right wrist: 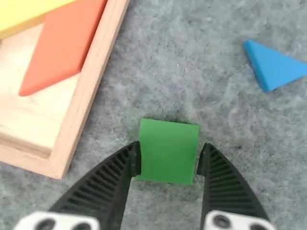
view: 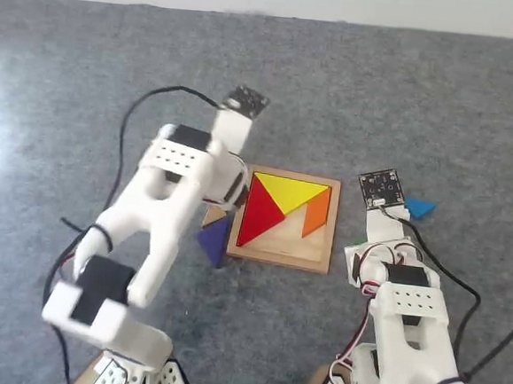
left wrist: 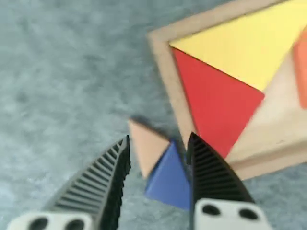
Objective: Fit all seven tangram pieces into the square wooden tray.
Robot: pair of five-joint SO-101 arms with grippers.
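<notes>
Tray (view: 278,257) holds yellow triangle (view: 290,191), red triangle (view: 259,217) and orange piece (view: 317,216); rest of floor bare wood. Green square (right wrist: 168,151) on carpet (view: 406,97) just beside tray's orange side; light blue triangle (right wrist: 276,69) farther out. Tan triangle (left wrist: 146,143) and dark blue triangle (left wrist: 170,179) touch, just off tray's red side. Pieces likely light, stiff, smooth: pinch opposite flat edges. Right gripper (right wrist: 171,145) fingers spread, flanking green square. Left gripper (left wrist: 159,139) fingers spread over tan-blue pair. Grey carpet, probably grippy; pale wall beyond tray.

the tray (view: 278,258) is pale bare wood, smooth and matt. the counter (view: 424,98) wears grey felt-like cloth, fuzzy. the fingers (left wrist: 103,184) are black ribbed plastic; the green square (right wrist: 168,151) looks smooth, matt-painted.
</notes>
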